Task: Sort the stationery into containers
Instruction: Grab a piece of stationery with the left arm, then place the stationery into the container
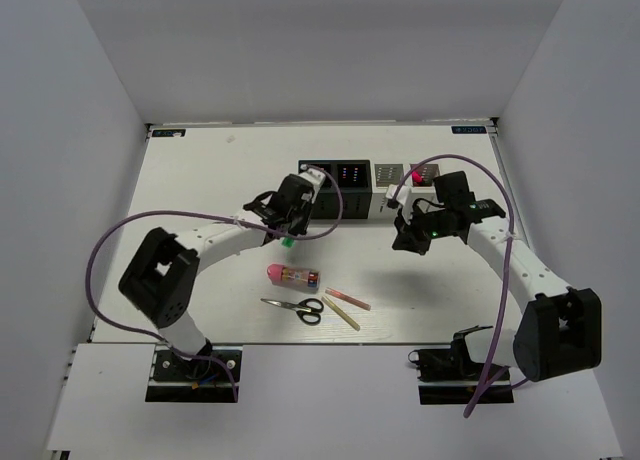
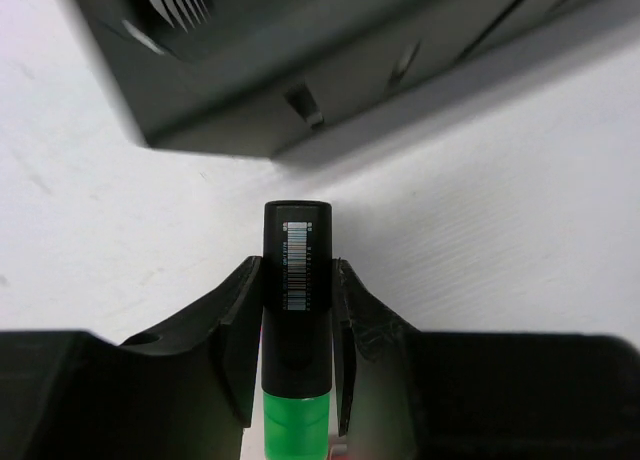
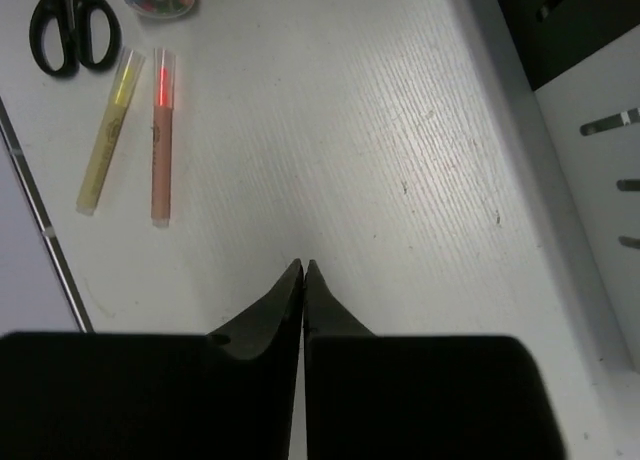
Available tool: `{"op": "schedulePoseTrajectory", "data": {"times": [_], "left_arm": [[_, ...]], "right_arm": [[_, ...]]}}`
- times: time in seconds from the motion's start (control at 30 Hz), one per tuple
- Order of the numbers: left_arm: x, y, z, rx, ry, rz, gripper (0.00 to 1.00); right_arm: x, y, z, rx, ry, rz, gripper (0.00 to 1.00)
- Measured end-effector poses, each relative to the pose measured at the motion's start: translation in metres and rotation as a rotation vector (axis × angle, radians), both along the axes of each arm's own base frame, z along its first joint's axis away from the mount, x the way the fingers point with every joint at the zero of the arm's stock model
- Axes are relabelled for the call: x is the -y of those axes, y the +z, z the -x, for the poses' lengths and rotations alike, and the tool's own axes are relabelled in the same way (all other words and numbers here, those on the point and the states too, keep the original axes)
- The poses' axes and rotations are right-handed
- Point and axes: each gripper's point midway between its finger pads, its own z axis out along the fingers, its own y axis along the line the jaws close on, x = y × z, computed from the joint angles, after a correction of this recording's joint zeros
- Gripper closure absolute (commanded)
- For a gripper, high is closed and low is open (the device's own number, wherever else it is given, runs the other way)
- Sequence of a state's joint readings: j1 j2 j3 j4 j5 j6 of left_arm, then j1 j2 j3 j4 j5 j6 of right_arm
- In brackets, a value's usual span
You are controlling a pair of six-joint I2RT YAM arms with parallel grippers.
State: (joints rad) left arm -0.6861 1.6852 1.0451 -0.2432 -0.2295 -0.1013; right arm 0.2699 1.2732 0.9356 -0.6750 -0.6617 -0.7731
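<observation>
Protruding from the left gripper, a green-capped black marker is clasped between its fingers, close to the wall of a black bin in the row of bins. The right gripper is pressed together on nothing above the table. A pink tube, scissors and two sticks are seen lying on the table, apart from the bins

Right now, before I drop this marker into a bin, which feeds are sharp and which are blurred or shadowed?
Left wrist view: the green-capped marker and its barcode are sharp, but the black bin beyond it is badly blurred. Right wrist view: crisp, with the table grain, two sticks and scissors all clear. Top view: even light, no glare, only soft arm shadows on the table.
</observation>
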Motion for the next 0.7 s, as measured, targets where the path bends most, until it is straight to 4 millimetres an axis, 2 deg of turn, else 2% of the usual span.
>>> {"op": "schedulePoseTrajectory", "data": {"times": [0.07, 0.17, 0.2, 0.23, 0.3, 0.4, 0.43, 0.47, 0.57, 0.7], "left_arm": [[0.004, 0.029, -0.006, 0.049, 0.007, 0.05, 0.98], [0.018, 0.078, -0.012, 0.115, 0.001, 0.148, 1.0], [0.025, 0.094, -0.014, 0.135, -0.006, 0.183, 1.0], [0.033, 0.109, -0.015, 0.152, -0.016, 0.223, 1.0], [0.051, 0.134, -0.016, 0.172, -0.044, 0.298, 1.0], [0.081, 0.166, -0.018, 0.187, -0.095, 0.415, 1.0], [0.095, 0.177, -0.021, 0.195, -0.116, 0.462, 1.0], [0.108, 0.186, -0.025, 0.199, -0.136, 0.508, 1.0], [0.147, 0.202, -0.042, 0.209, -0.192, 0.617, 1.0], [0.201, 0.206, -0.073, 0.203, -0.256, 0.752, 1.0]], "right_arm": [[0.003, -0.001, -0.002, -0.02, -0.043, 0.015, 1.0], [0.014, -0.004, -0.015, -0.013, -0.153, 0.067, 1.0], [0.019, -0.005, -0.022, 0.0, -0.204, 0.095, 0.64], [0.026, -0.005, -0.03, 0.012, -0.271, 0.12, 0.51], [0.045, -0.002, -0.048, 0.06, -0.414, 0.176, 0.38], [0.073, 0.012, -0.072, 0.164, -0.63, 0.215, 0.48], [0.083, 0.017, -0.076, 0.193, -0.699, 0.214, 0.54], [0.09, 0.021, -0.078, 0.212, -0.752, 0.211, 0.57], [0.108, 0.034, -0.078, 0.254, -0.892, 0.179, 0.6], [0.12, 0.042, -0.077, 0.28, -0.992, 0.134, 0.6]]}}
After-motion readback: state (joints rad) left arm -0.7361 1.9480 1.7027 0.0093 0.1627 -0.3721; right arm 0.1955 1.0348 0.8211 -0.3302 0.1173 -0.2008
